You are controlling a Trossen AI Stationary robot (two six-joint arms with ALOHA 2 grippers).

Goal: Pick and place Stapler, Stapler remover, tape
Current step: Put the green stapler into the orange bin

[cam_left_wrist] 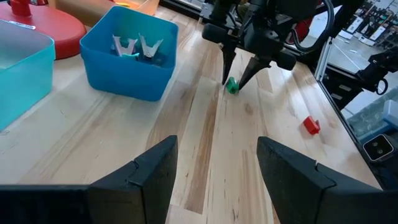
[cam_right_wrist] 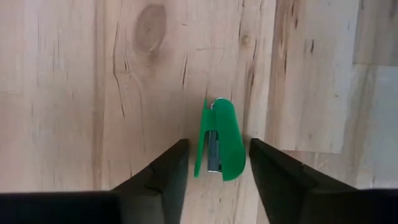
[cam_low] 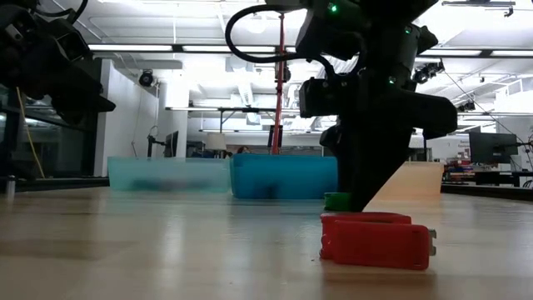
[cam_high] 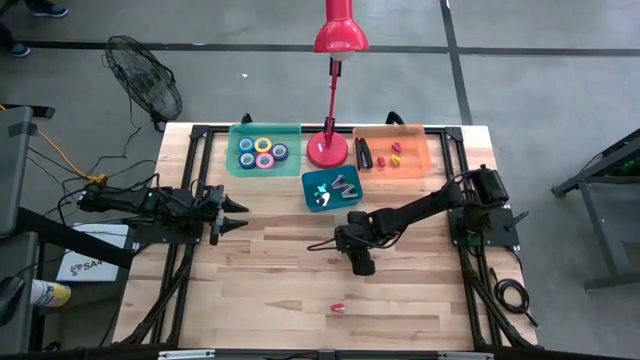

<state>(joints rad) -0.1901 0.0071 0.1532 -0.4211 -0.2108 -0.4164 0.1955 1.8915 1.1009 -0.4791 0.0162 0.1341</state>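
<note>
Green stapler [cam_right_wrist: 221,140] between the right tool's [cam_right_wrist: 214,163] parted fingers.

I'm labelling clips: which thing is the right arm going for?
On the wooden table, find the right hand, pointing down near the middle. Between its open fingers lies a small green stapler, apart from the red stapler near the front edge.

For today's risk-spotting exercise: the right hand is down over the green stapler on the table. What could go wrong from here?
1. The green stapler sits between the open right hand's fingers with little room to spare on either side; a slight offset may push it aside rather than grip it.
2. It is small and smooth, so it might slip or twist when lifted.
3. The lamp stands between the trays, so a carry toward the orange tray could brush it.
</note>
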